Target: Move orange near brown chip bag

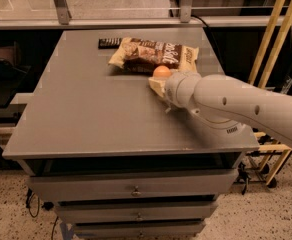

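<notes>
Orange (162,71): small, round, smooth fruit toward the far right of the grey table (86,114).
Brown chip bag (153,55): crinkly dark-brown, cream ends, lying flat just behind the orange.
Gripper (158,85): cream-coloured, right at the orange; grip cannot be told.

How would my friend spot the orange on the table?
On the big grey table, look toward the far right, where a crinkly dark-brown chip bag lies. Right in front of it, at the tip of the robot's cream gripper, sits a small round orange fruit, the only ball-shaped thing there.
</notes>
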Robot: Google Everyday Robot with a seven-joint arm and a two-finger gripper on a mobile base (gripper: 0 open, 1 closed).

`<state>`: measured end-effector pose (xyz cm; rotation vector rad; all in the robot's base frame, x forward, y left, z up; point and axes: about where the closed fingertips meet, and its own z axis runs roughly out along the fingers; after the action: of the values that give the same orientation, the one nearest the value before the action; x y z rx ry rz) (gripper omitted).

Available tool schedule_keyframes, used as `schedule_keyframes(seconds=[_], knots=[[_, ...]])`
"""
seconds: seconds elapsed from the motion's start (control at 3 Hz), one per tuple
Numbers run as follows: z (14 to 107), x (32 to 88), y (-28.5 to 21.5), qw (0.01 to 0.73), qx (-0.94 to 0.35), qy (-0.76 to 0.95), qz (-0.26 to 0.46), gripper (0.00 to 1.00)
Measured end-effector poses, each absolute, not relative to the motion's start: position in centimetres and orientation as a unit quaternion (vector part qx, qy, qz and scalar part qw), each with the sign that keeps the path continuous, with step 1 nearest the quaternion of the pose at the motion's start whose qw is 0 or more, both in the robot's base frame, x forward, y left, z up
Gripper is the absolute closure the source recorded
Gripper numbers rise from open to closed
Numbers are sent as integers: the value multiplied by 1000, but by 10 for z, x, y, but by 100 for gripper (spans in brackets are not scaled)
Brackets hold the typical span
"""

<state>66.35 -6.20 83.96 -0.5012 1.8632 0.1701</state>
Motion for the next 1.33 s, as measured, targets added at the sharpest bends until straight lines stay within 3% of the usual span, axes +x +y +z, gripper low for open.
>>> schedule_keyframes(seconds=[0.33, 0.67, 1.33], knots=[[842, 663, -61, 568, -214, 792, 72, 0], [852, 660, -64, 574, -211, 788, 69, 0], [896, 614, -125, 600, -169, 782, 19, 0]])
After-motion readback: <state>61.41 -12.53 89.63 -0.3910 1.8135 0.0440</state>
